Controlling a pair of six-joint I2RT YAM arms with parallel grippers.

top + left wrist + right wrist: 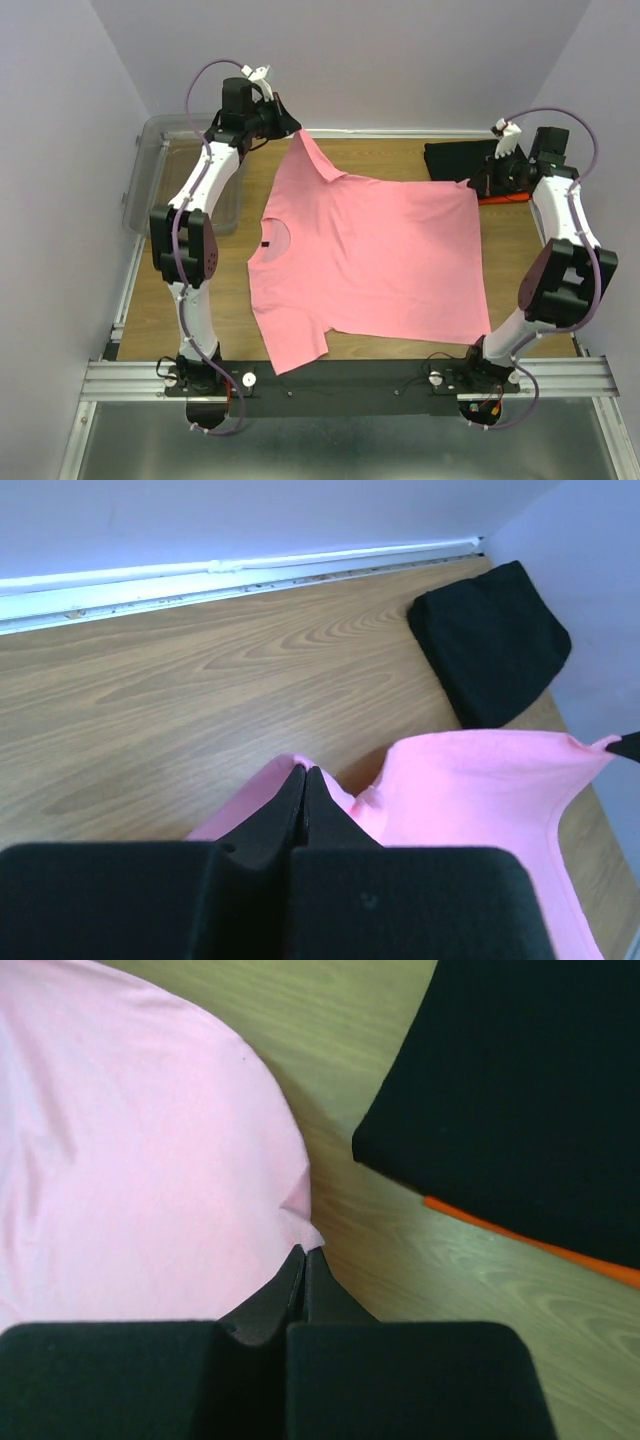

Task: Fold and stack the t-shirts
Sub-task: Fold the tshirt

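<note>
A salmon-pink t-shirt (375,260) lies spread over the middle of the wooden table, neck with a dark label toward the left. My left gripper (295,128) is shut on the far sleeve, which is pulled up toward the back wall; in the left wrist view pink cloth (470,790) bunches around the closed fingertips (304,770). At the far right, my right gripper (478,182) is shut on the shirt's hem corner (312,1232). Just behind it a folded black t-shirt (455,158) rests on a folded orange one (530,1243), of which only an edge shows.
A clear plastic bin (150,170) stands at the back left, beside the left arm. The back wall and its white rail (230,568) run close behind the left gripper. A black base bar (340,378) crosses the near edge.
</note>
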